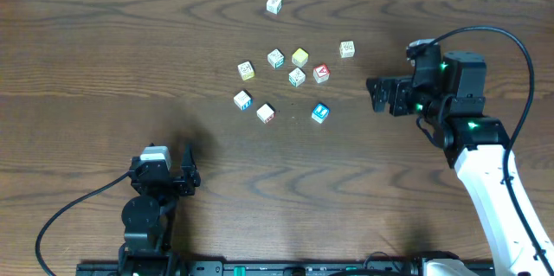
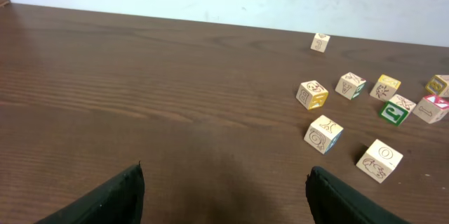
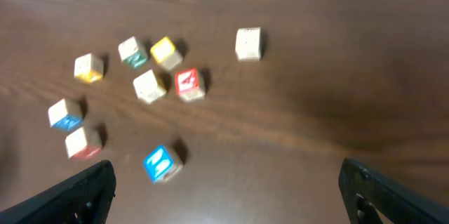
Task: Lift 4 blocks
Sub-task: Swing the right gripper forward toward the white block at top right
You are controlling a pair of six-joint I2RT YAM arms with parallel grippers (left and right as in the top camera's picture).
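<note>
Blocks: loose cluster, centre of scene, far half, none lifted. Right gripper: jaws wide apart, empty, sits just right of cluster, points left at it. Left gripper: jaws likewise spread, empty, near-left, well apart from cluster. Right side nearer; blue-faced block closest. Cubes, so no long axis.

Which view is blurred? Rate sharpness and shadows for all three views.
Overhead: sharp and evenly lit, with one soft shadow patch on the table. Left wrist: crisp, the prints on the blocks are legible, and a dim shadow lies between the jaws. Right wrist: the blurred one, its blocks smeared and the print on the blue-faced block unreadable.
</note>
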